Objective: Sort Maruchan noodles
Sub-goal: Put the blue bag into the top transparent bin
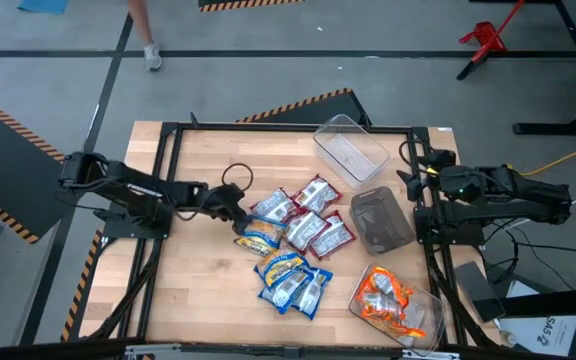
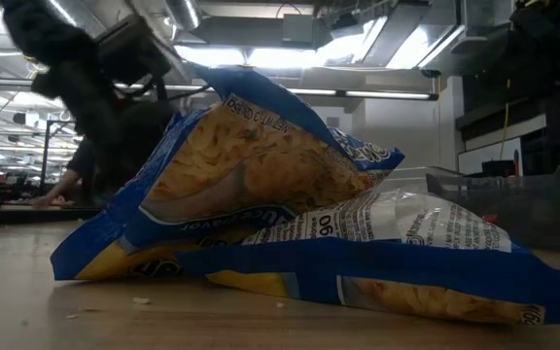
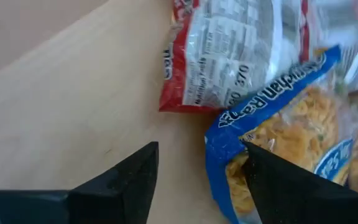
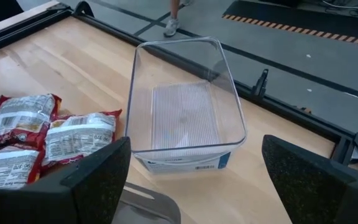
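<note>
Maruchan packets lie flat in a loose heap mid-table: red-and-white ones (image 1: 316, 192), blue-and-yellow ones (image 1: 286, 280). Several orange packets (image 1: 386, 300) lie in a clear tub at the near right. My left gripper (image 1: 236, 208) is open at the heap's left end. In its wrist view the gripper (image 3: 197, 180) has a blue packet's (image 3: 291, 124) edge between the fingers, beside a red packet (image 3: 229, 56). Two blue packets (image 2: 261, 165) fill the low view. My right gripper (image 4: 197, 186) waits open at the table's right edge, facing the empty clear tub (image 4: 188, 106). My left gripper comes low from the table's left. One finger (image 3: 291, 186) overlaps the blue packet's left edge (image 3: 225, 146), the other stands over bare wood. The packet lies flat on the table. Whether a finger touches it, I cannot tell.
An empty clear tub (image 1: 348, 148) stands at the far right, and a dark grey tub (image 1: 380, 220) sits just right of the heap. The orange packets' clear tub (image 1: 430, 300) is at the near right corner. Bare wood lies left of the heap. A person's shoe (image 1: 153, 55) shows beyond the table.
</note>
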{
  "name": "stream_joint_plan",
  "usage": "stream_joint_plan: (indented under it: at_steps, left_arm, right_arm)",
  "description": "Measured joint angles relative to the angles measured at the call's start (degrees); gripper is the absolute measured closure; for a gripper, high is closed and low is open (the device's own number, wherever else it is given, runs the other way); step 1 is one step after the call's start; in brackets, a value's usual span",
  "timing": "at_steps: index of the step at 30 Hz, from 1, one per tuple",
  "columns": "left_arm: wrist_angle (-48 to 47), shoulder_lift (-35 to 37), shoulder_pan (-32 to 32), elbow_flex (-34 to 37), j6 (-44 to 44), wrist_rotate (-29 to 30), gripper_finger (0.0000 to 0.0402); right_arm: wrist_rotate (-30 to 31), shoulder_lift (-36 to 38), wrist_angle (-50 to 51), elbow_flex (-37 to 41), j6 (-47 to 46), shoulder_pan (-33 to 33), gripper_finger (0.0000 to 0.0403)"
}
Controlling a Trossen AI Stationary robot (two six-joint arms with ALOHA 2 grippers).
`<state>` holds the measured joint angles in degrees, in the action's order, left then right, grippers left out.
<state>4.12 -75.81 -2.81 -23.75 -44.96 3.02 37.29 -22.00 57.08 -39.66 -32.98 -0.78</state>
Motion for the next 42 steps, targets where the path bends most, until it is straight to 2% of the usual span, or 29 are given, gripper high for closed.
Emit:
stream_joint_plan:
  at_steps: [5,14,19,29,38,42]
  left_arm:
    - [12.20,-0.02,2.59,3.42,-4.09,-3.18,0.0173]
    - [13.49,-1.30,8.70,3.57,-6.20,2.42,0.0173]
    - [17.22,-3.89,10.85,3.58,-7.81,2.88,0.0180]
    - [27.37,-12.71,14.79,3.43,-14.64,2.86,0.0271]
    - [31.61,-11.62,14.75,3.54,-16.46,3.98,0.0381]
    - [34.50,-11.52,14.75,3.54,-18.04,4.42,0.0394]
  right_arm:
    - [0.19,0.00,0.02,0.00,-0.12,0.00,0.0052]
    - [0.11,0.00,0.03,0.00,-0.14,0.00,0.0052]
    - [-0.05,0.00,0.04,0.00,-0.13,0.00,0.0052]
    - [-0.31,0.00,0.04,0.00,-0.12,0.00,0.0052]
    - [0.44,0.00,-0.01,0.00,-0.14,0.00,0.0052]
    - [0.43,0.00,0.00,0.00,-0.16,0.00,0.0052]
